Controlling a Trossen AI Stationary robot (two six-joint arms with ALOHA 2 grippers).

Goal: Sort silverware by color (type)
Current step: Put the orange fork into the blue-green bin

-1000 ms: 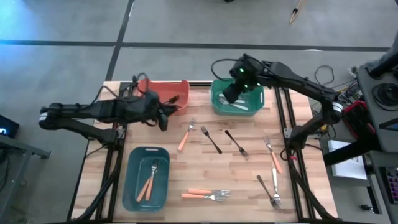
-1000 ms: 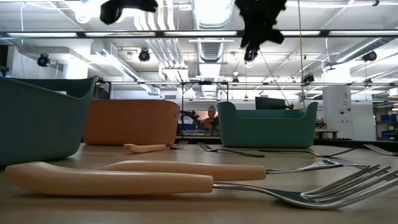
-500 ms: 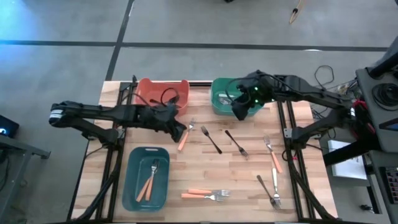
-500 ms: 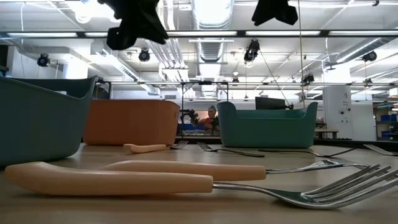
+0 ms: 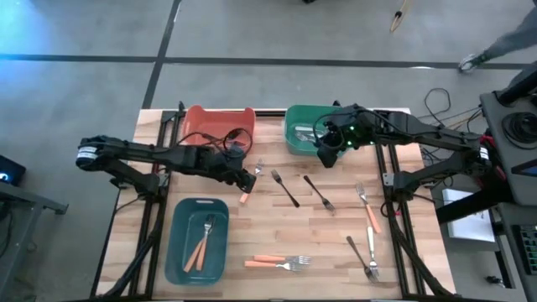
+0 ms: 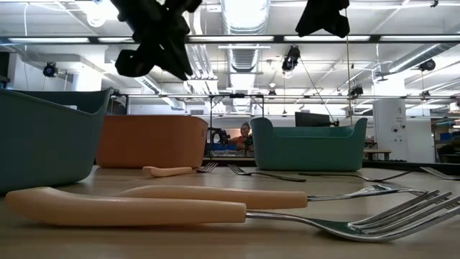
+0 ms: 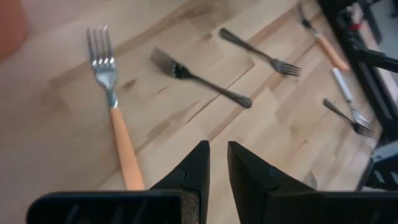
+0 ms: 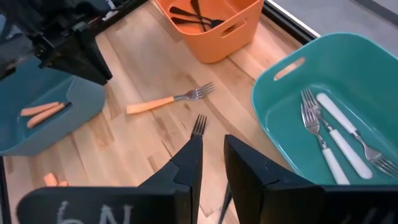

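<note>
Silverware sits partly sorted as we work outward from the green bin (image 5: 319, 130): white-handled forks (image 8: 333, 134) already lie inside it, black pieces (image 8: 196, 14) rest in the orange bin (image 5: 220, 126) beside it, and two orange-handled forks (image 5: 200, 243) fill the blue tray (image 5: 198, 242) farther off. About nine pieces are left scattered on the pale, grained wooden table (image 5: 336, 235). Our left gripper (image 7: 217, 162), jaws nearly pressed together and empty, hovers by an orange-handled fork (image 7: 115, 118) with slim metal tines. Our right gripper (image 8: 211, 155), narrowly parted and holding nothing, hangs at the green bin's edge.
</note>
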